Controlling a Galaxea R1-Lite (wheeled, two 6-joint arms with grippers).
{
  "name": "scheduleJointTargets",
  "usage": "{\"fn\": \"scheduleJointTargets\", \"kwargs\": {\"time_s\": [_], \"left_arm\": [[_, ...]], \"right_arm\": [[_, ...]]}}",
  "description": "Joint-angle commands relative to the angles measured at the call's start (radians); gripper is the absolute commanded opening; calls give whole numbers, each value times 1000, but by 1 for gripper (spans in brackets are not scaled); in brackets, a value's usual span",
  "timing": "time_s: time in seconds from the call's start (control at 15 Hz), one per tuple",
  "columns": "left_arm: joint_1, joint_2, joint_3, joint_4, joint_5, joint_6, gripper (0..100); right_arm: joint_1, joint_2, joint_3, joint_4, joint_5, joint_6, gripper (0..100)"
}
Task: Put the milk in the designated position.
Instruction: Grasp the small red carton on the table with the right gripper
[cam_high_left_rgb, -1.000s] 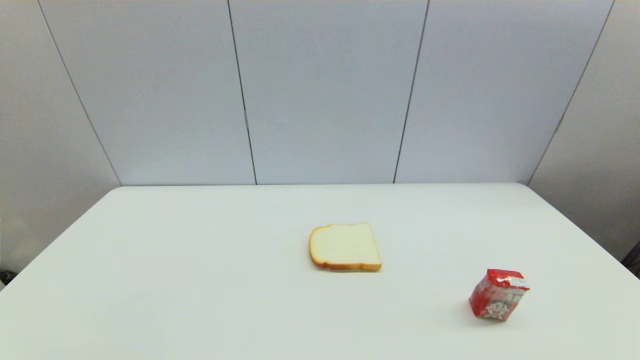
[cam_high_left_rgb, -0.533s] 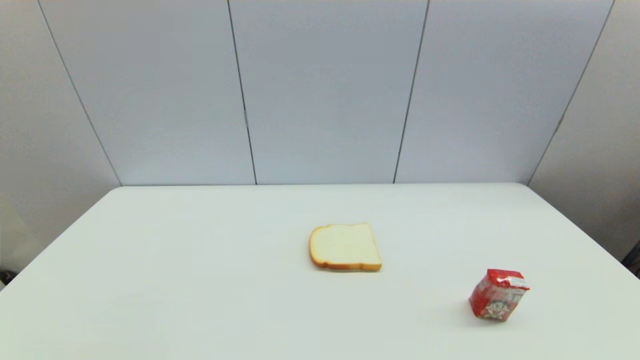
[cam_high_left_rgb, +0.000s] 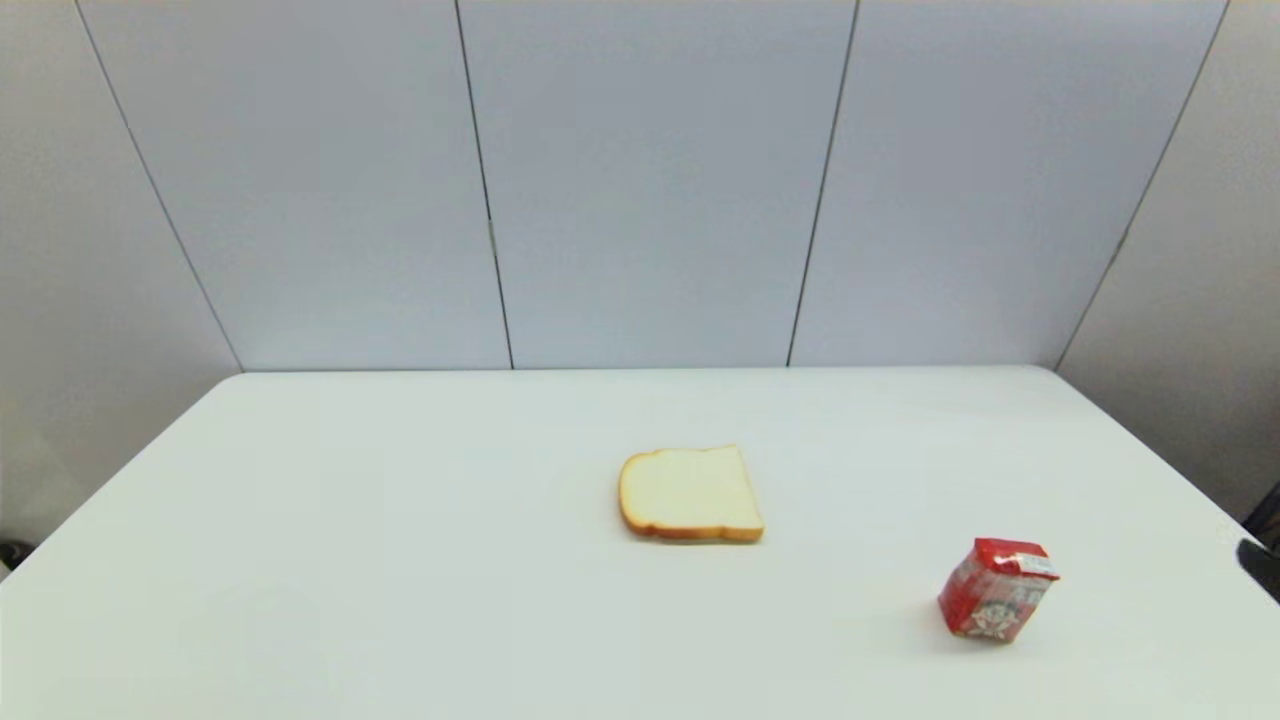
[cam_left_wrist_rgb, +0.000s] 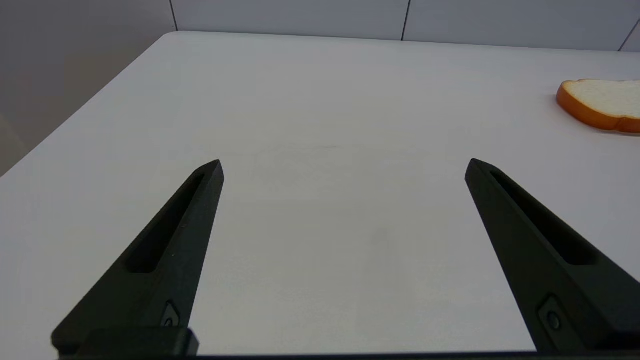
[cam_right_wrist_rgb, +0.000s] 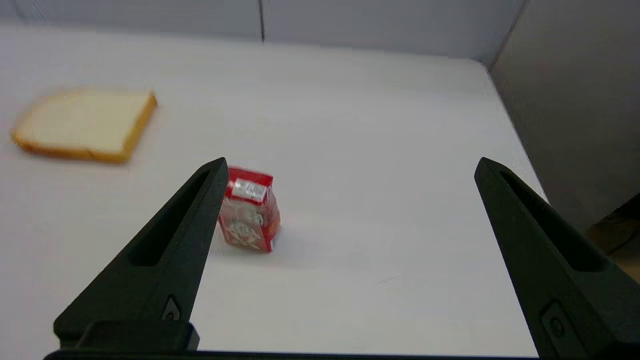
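Observation:
The milk is a small red carton with a cartoon print, standing slightly tilted on the white table at the front right. In the right wrist view the milk sits ahead of my right gripper, just past its left finger and apart from it. That gripper is open wide and holds nothing. A dark fingertip shows at the right edge of the head view. My left gripper hovers open over bare table on the left side. Nothing on the tabletop marks the designated position.
A bread slice with a tan crust lies flat near the table's middle, and the bread slice also shows beyond the milk from the right wrist. Grey wall panels stand behind the table. The table's right edge runs close to the right gripper.
A dark fingertip has come into the head view at the right edge. The milk and the bread have not moved.

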Motion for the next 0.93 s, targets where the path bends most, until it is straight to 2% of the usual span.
{"fn": "scheduleJointTargets", "kwargs": {"time_s": [0.07,0.33,0.4,0.53,0.93], "left_arm": [[-1,0,2,0,0,-1,100],[-1,0,2,0,0,-1,100],[1,0,2,0,0,-1,100],[1,0,2,0,0,-1,100],[-1,0,2,0,0,-1,100]], "right_arm": [[-1,253,96,-167,219,-165,100],[-8,324,156,-224,343,-295,100],[-24,348,156,-224,380,-347,100],[-66,370,156,-225,428,-407,100],[-74,431,157,-231,428,-422,100]]}}
